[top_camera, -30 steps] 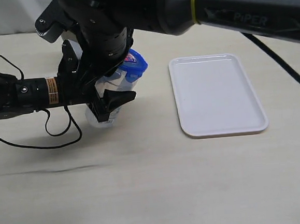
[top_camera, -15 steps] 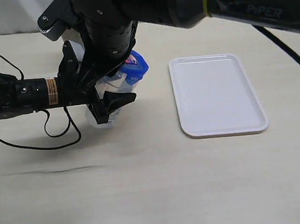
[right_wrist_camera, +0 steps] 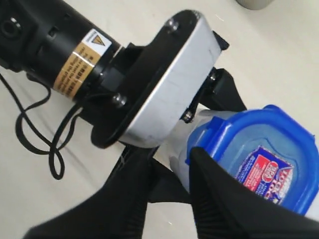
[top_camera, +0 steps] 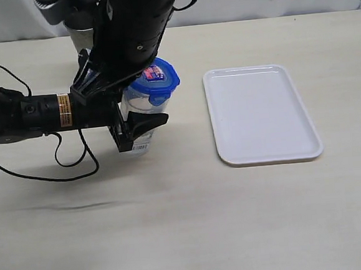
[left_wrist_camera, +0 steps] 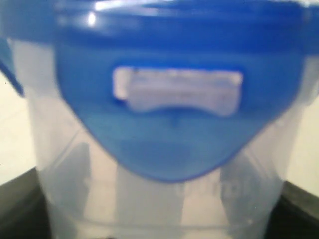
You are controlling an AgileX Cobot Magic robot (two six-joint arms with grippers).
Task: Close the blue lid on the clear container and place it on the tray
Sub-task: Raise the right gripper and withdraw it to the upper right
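The pale, matte table (top_camera: 187,222) carries the tray (top_camera: 263,113) – flat glossy white plastic, rounded corners, low raised rim. Well left of it, off the tray, the clear container (top_camera: 138,104) stands upright: a tapered translucent tumbler clamped at its sides by the black left gripper (top_camera: 149,112). The blue lid (top_camera: 155,79) sits on its mouth, one rounded flap hanging down the wall. The right gripper (right_wrist_camera: 172,164) hovers above – ribbed fingers parted, one overlapping the lid's edge.

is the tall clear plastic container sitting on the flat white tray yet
No, the tall clear plastic container with the round blue lid on it is beside the flat white rectangular tray, not touching it.
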